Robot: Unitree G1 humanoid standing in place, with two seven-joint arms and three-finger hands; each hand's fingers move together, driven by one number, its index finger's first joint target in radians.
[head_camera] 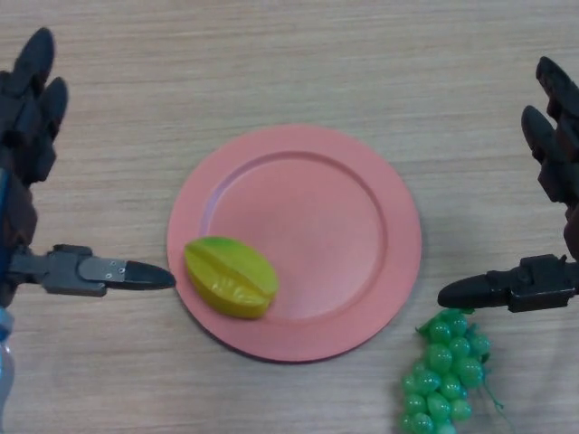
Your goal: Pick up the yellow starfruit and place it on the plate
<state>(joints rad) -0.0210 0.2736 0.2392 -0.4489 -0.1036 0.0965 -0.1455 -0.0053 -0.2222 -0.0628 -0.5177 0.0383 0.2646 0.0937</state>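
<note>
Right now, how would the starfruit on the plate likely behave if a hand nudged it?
The starfruit looks glossy and ridged, so it probably slips and rocks rather than rolls. It lies at the pink plate's left rim, so a push could tip it off.

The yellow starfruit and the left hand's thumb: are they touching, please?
Apart. The head view shows a strip of pink plate rim between the left hand thumb tip and the yellow starfruit.
</note>
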